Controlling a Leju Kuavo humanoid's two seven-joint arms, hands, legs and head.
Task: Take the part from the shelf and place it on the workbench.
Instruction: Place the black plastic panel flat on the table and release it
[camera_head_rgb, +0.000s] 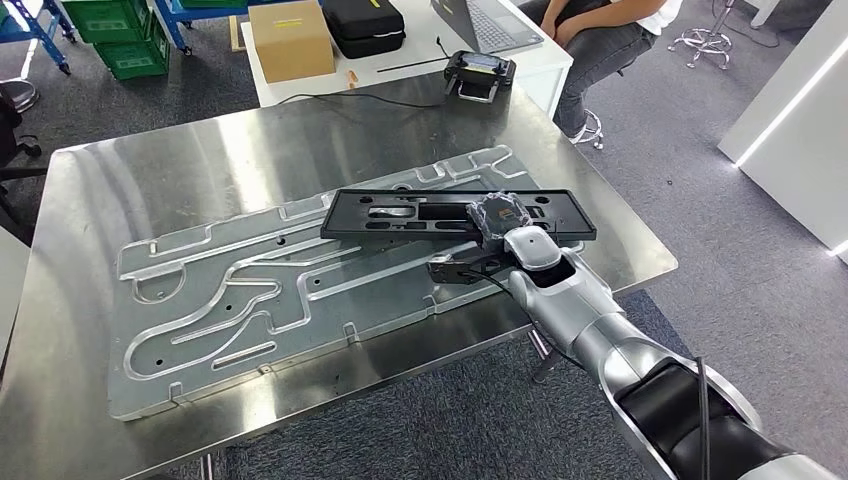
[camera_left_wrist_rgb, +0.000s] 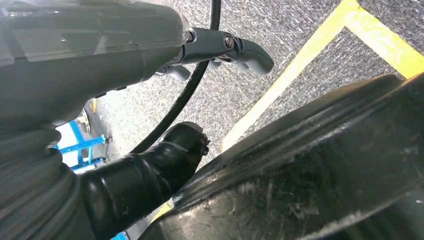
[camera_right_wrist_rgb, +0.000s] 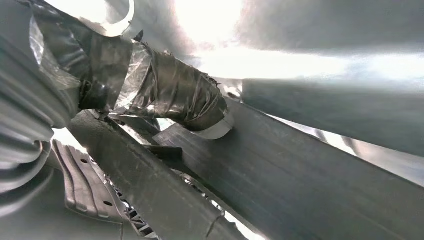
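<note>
Part (camera_head_rgb: 420, 214): a long black flat panel with cut-outs, lying across the grooved aluminium plate (camera_head_rgb: 230, 290) on the steel workbench (camera_head_rgb: 130, 170), toward the right side. You see its long axis run left to right, with its right end close to the bench's right edge. Right hand (camera_head_rgb: 480, 255) is at the panel's right portion, near edge; your right wrist view puts a tape-wrapped thumb (camera_right_wrist_rgb: 175, 97) pressed onto the dark panel surface (camera_right_wrist_rgb: 300, 175), so the hand grips the panel. You cannot tell whether the panel rests fully on the plate or is held just above it at that end.

Left hand (camera_left_wrist_rgb: 200, 55): hanging beside the robot over grey carpet (camera_left_wrist_rgb: 240, 90) with a yellow floor line (camera_left_wrist_rgb: 300, 65). Its visible fingers are apart and hold nothing.

Far side of the bench: a white table (camera_head_rgb: 400, 60) carrying a cardboard box (camera_head_rgb: 290, 40), a black case (camera_head_rgb: 362, 25), a laptop (camera_head_rgb: 490, 22) and a handheld controller (camera_head_rgb: 478, 75). A seated person (camera_head_rgb: 600, 40) is at its right end. Green crates (camera_head_rgb: 120, 35) stand far left.
</note>
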